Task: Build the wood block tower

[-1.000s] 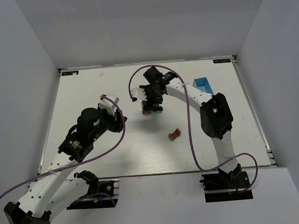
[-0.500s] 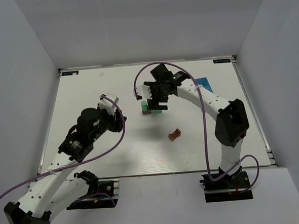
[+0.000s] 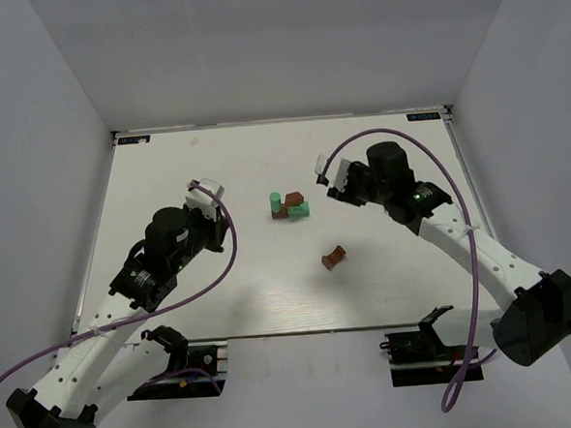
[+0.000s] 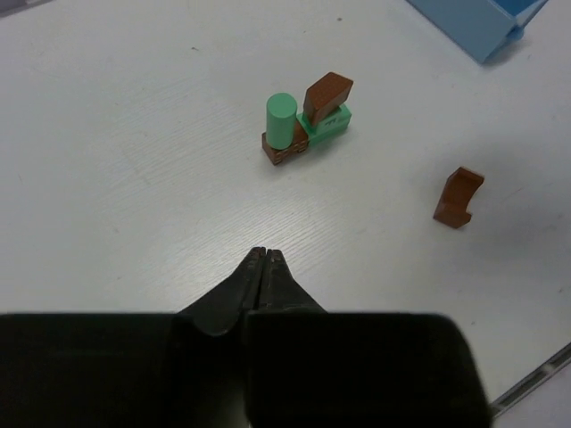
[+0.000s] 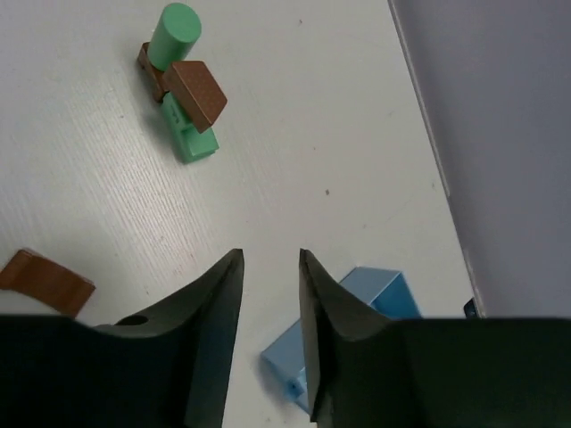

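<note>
The right gripper (image 5: 268,259) has backed away from the tower (image 3: 289,206), jaws part-open and empty, apparently to clear it. The tower stands mid-table (image 3: 167,173). The left gripper (image 4: 266,257) is closed, empty. A brown block (image 3: 333,258) lies loose nearby.

A robot lab: two white robot arms (image 3: 108,332) bolted to a flat white table (image 3: 271,292) inside plain grey walls (image 3: 275,50).
</note>
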`<control>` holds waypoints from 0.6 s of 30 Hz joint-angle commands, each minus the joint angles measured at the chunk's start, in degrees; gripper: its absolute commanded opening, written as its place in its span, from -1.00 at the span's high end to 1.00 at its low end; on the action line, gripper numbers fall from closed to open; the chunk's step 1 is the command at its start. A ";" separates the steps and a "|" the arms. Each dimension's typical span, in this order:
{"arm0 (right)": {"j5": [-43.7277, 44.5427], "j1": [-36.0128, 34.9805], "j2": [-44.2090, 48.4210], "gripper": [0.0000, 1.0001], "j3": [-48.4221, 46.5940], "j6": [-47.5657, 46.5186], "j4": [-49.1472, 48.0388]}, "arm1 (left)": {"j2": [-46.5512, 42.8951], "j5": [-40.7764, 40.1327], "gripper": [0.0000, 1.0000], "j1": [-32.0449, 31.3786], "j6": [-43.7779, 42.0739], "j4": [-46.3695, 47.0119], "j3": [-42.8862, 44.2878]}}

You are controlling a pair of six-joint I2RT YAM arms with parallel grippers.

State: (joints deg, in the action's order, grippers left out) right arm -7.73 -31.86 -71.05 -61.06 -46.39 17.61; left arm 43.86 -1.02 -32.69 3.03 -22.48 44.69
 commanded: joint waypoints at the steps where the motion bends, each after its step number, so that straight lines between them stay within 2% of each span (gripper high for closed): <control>1: -9.65 1.35 0.12 0.33 -1.00 1.41 2.77 | -0.44 -0.04 0.84 0.34 -0.30 -0.20 0.05; 2: -11.76 1.88 0.81 0.77 -0.30 -0.61 5.31 | -0.44 -0.04 0.92 0.34 -0.30 -0.20 0.05; 3: -13.09 2.15 1.26 0.92 1.01 -1.67 6.90 | -0.44 -0.04 1.00 0.34 -0.30 -0.20 0.05; 4: -14.23 2.67 2.30 1.00 1.72 -4.47 7.87 | -0.44 -0.04 1.00 0.34 -0.30 -0.20 0.05; 7: -17.41 3.47 3.72 1.00 6.02 -15.00 13.67 | -0.44 -0.04 0.90 0.34 -0.30 -0.20 0.05; 9: -19.87 4.34 3.29 0.51 6.83 -18.11 18.13 | -0.44 -0.04 0.66 0.34 -0.30 -0.20 0.05; 10: -20.39 5.13 2.24 0.33 7.09 -21.86 19.21 | -0.44 -0.04 0.31 0.34 -0.30 -0.20 0.05; 11: -21.62 5.40 0.40 0.04 6.83 -23.12 20.53 | -0.96 -0.04 0.16 0.34 -0.30 -0.20 0.05; 12: -22.76 5.58 -0.58 -0.06 5.61 -25.39 23.76 | -1.57 -0.04 -0.07 0.34 -0.30 -0.20 0.05; 14: -25.05 6.01 -5.13 -0.31 4.81 -27.59 26.15 | -2.19 -0.04 -0.13 0.34 -0.30 -0.20 -0.57; 18: -26.99 6.37 -10.77 -0.42 2.96 -33.76 30.65 | -2.72 0.49 -0.15 0.34 -0.30 -0.20 -0.57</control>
State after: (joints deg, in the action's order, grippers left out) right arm -29.93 -25.82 -79.81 -55.53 -72.51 42.06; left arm 42.54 -0.99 -32.69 2.79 -22.57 44.42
